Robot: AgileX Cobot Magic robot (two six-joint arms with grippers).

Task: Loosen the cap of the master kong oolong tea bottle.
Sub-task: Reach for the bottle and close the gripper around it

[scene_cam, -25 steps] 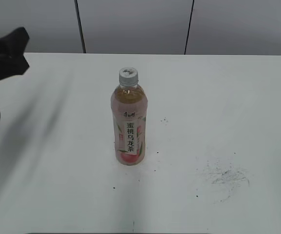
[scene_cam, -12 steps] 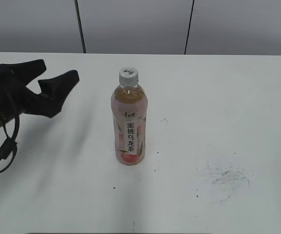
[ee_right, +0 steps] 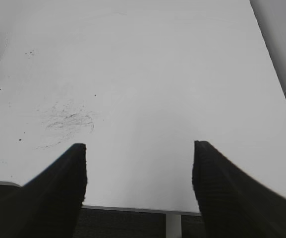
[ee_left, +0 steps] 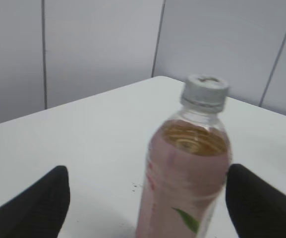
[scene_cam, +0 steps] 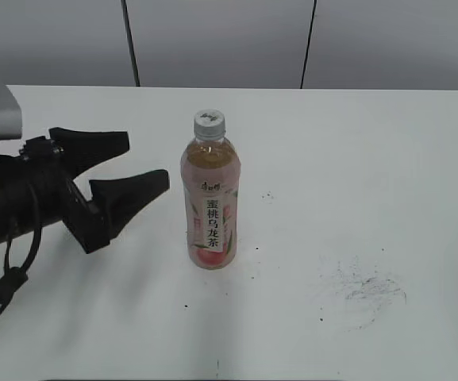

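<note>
Slim clear plastic tea bottle [scene_cam: 210, 202] with ribbed grey cap [scene_cam: 209, 121] stands upright mid-bench [scene_cam: 356, 159]; black left claw [scene_cam: 137, 165] gapes at its 9 o'clock, apart. Left wrist: bottle between spread fingers [ee_left: 33, 206]. Right wrist alone shows right claw [ee_right: 139, 171] open over scuffs [ee_right: 66, 121].

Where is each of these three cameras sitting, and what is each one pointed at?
Exterior: in front of the table, looking down at a slant at the bottle; left gripper shows, open.
Left wrist: on the left arm, facing the bottle and its cap between two fingers.
Right wrist: above bare, scuffed table; right gripper open.
Shared: bottle, scuffs.
</note>
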